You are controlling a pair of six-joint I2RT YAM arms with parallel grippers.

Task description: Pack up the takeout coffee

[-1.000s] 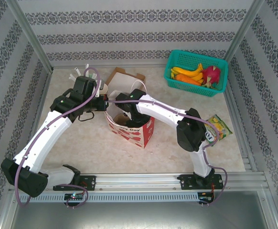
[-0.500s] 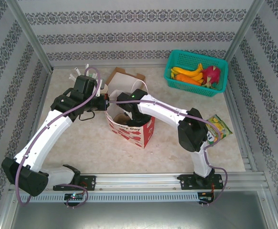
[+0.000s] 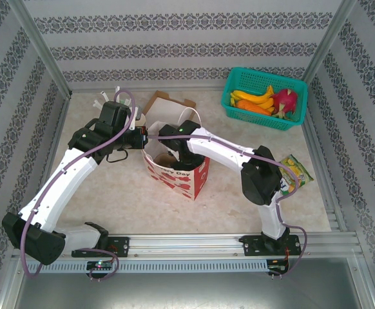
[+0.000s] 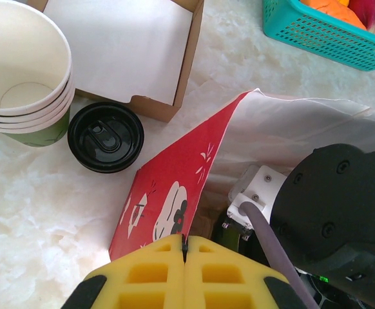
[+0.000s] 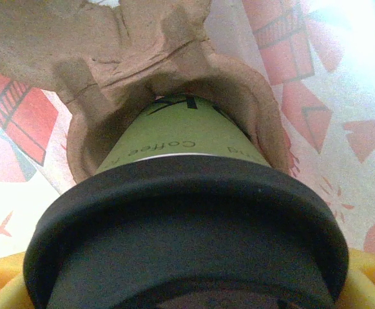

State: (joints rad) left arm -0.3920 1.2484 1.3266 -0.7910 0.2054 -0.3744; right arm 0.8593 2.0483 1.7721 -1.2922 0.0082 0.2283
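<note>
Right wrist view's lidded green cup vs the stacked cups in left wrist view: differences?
The lidded green paper cup wears a round black plastic lid; the stack of green paper cups is open, white insides showing. The lidded cup sits in a brown pulp carrier inside the red paper bag, held in the right claw; the stack stands on the table. Both are green paper.
</note>
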